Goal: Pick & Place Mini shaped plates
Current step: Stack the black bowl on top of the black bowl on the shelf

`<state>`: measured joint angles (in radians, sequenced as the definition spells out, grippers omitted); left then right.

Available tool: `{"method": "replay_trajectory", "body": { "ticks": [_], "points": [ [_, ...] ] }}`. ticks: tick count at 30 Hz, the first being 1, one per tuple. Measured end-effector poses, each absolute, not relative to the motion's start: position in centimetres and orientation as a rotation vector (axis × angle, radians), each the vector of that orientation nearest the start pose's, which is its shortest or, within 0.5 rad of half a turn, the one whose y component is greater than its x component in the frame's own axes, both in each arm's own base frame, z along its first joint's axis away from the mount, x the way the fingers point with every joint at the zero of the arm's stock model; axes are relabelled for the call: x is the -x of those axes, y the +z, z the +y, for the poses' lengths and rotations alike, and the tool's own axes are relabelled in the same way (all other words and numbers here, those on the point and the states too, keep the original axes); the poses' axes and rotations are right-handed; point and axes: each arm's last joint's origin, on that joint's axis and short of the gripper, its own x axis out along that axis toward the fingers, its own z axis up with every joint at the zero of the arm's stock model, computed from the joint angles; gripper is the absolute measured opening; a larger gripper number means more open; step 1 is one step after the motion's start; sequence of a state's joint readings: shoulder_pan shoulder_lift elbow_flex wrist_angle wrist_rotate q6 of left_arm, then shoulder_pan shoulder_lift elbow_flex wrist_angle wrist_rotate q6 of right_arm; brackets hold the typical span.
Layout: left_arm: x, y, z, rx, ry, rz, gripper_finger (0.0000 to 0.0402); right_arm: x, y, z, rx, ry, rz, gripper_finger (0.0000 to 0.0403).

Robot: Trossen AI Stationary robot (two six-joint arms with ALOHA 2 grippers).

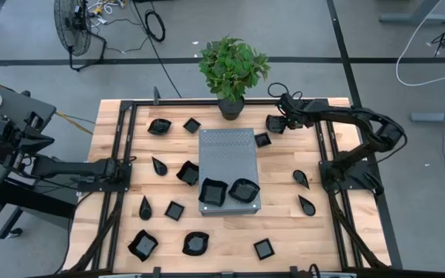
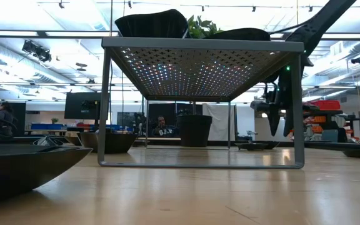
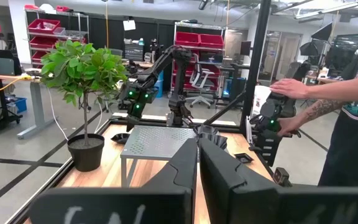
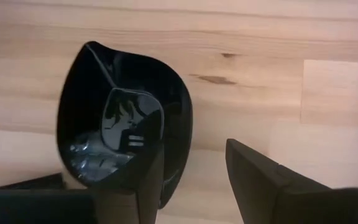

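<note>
Your right gripper (image 1: 275, 123) hangs open over a rounded plate (image 4: 126, 124) with two pointed corners at the bench's far right; no readable writing shows anywhere.

One finger (image 4: 151, 180) of your right gripper hovers over the plate's bowl and the other finger stands outside its rim, jaws spread, with the plate resting on the wooden bench (image 1: 284, 232). Your left gripper (image 3: 197, 168) waits closed and empty at the bench's left edge. The other mini shaped plates lie scattered around the bench, and two of them (image 1: 228, 191) sit on the near end of the grey perforated stand (image 1: 226, 154) in the middle. A potted plant (image 1: 232, 69) stands at the far edge, just left of your right gripper. In the left wrist view, a person's hands (image 3: 291, 90) rest on equipment beyond the bench's right side.
</note>
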<state>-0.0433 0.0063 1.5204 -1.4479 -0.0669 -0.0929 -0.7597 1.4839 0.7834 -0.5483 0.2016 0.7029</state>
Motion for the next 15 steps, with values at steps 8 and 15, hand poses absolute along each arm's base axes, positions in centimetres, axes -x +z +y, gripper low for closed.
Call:
{"method": "replay_trajectory", "body": {
  "ticks": [8,15],
  "points": [
    [19.3,36.0,1.0,0.097,0.021,-0.067,0.0023,-18.6,14.9,-18.5,-0.928,-1.25,0.921,0.0176],
    [19.3,35.9,1.0,0.096,0.021,-0.067,0.0023,-19.0,14.0,-18.8,-0.944,-1.262,0.92,0.0176]
  ]
}}
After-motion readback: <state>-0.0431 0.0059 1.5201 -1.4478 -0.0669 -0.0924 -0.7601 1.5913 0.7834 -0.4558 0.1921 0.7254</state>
